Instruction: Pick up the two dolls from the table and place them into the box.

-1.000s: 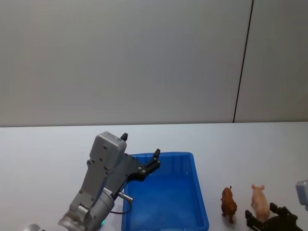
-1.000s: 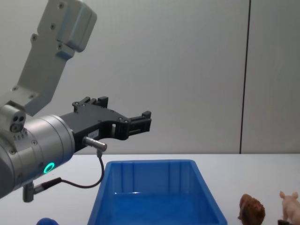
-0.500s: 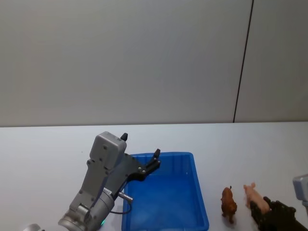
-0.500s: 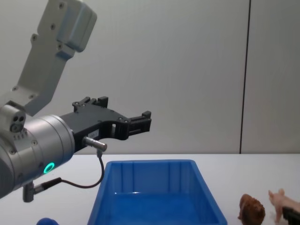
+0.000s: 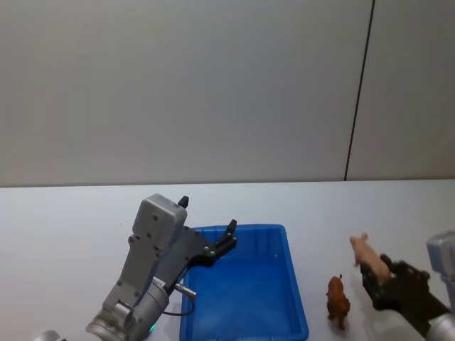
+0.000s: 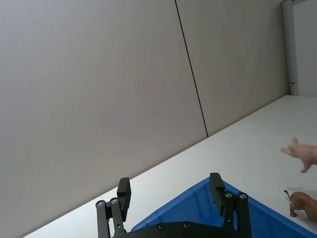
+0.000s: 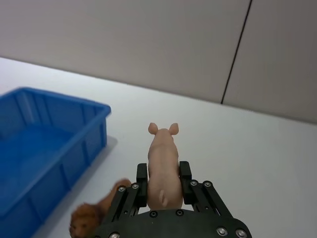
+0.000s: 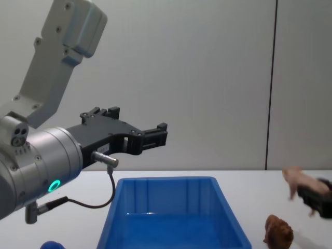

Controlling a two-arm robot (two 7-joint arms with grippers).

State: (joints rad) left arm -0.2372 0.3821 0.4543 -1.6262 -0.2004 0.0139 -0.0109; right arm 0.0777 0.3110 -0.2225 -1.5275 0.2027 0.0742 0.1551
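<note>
Your right gripper (image 7: pixel 163 179) pinches the pink pig (image 7: pixel 163 166) by its rear half, one finger pressed to each flank. The snout points away from the wrist. The pig hangs in the air above the white table (image 5: pixel 71 227), to the right of the blue box (image 5: pixel 249 228) and well apart from its rim.

The brown shaggy animal (image 5: pixel 338 302) stands on the table between the box and the gripper, near the box's right wall and untouched.

Your left gripper (image 6: pixel 169 188) is held above the left side of the box with its fingers spread wide and nothing between them.

The part of the box's floor that shows is bare blue, so by this reading neither doll is delivered yet. The first pick looks done and the carry toward the box is the step in hand.

What is left for you:
- Move the pig leftward over the rim and let it go inside.
- Take up the brown animal and drop it in as well.

Keep the pig high enough on the way across to pass over the brown animal and the box wall.
</note>
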